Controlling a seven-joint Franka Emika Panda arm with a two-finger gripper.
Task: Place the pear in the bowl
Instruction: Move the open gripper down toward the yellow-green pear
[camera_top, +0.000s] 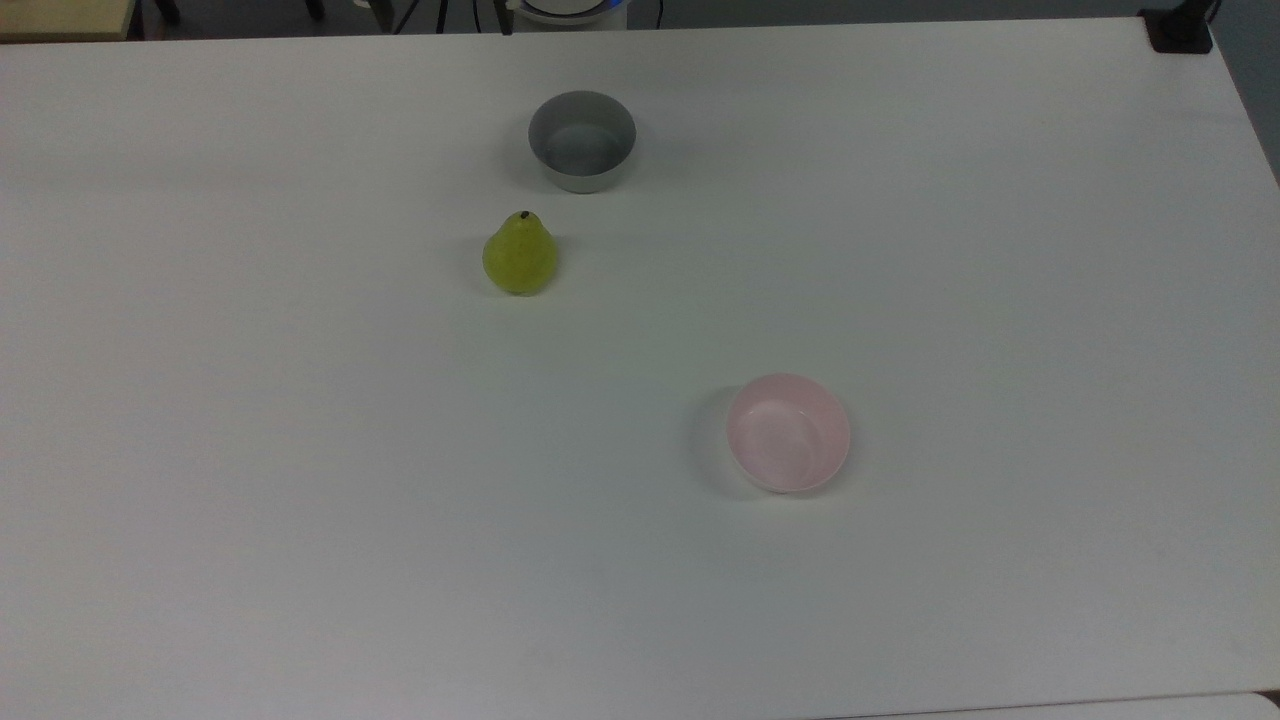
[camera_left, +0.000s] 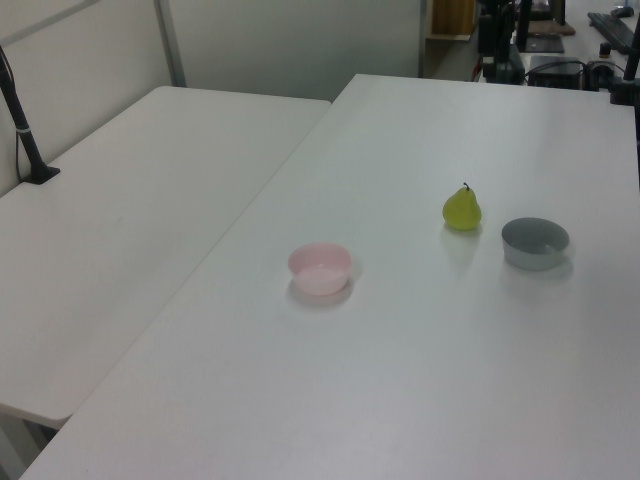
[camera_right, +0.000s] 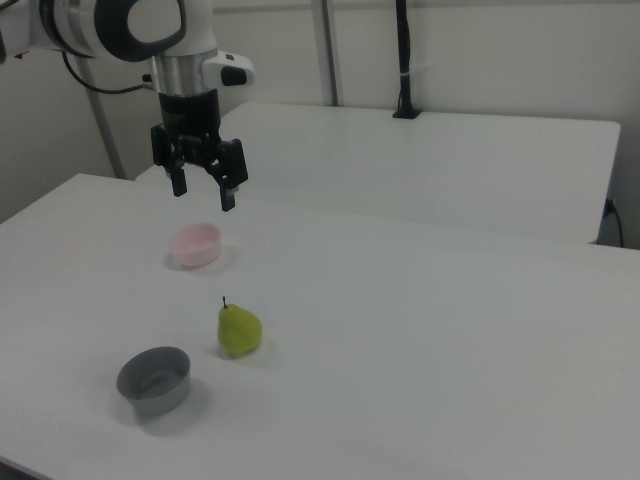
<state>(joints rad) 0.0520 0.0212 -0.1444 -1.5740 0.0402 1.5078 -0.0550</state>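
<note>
Starting from the right view's left, the gripper (camera_right: 204, 190) hangs high with fingers spread and empty, so reaching seems the step in hand. The bowl (camera_right: 195, 244) sits empty; the pear (camera_right: 239, 330) stands upright on the table (camera_right: 450, 340), beside the grey bowl (camera_right: 154, 379). Next, probably, it must descend and straddle the pear.

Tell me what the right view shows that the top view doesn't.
Only the right view shows the arm, its gripper open and high above the table, holding nothing. Only the top view shows the arm's base at the table's far edge. Both show the pear upright between the grey bowl and the empty pink bowl.
</note>
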